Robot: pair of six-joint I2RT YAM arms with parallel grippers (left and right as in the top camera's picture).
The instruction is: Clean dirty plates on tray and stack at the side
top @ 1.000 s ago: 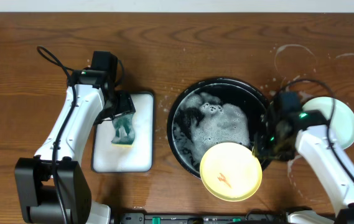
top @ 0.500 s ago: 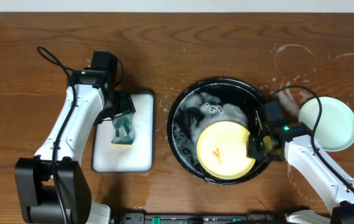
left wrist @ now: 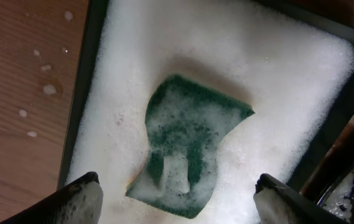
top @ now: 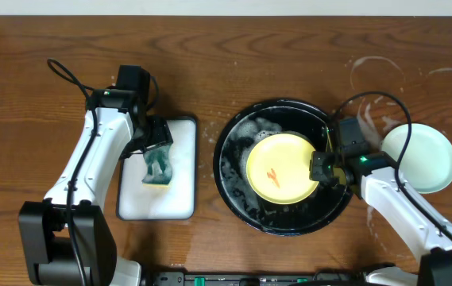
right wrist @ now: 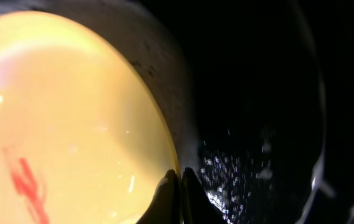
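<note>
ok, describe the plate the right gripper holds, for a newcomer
Find the big foamy black tray mid-table. The pale yellow plate sits in it, rim pinched by the right gripper. Unlike the mint-green plate beside the tray, it has a red-orange smear.

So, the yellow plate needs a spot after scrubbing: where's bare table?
Bare wood runs along the far side, beyond the white tray and black tray; its right end, beyond the mint plate, carries soapy rings. Crowded: the strip between the trays, and between black tray and mint plate, where the right hand grips the yellow plate.
</note>
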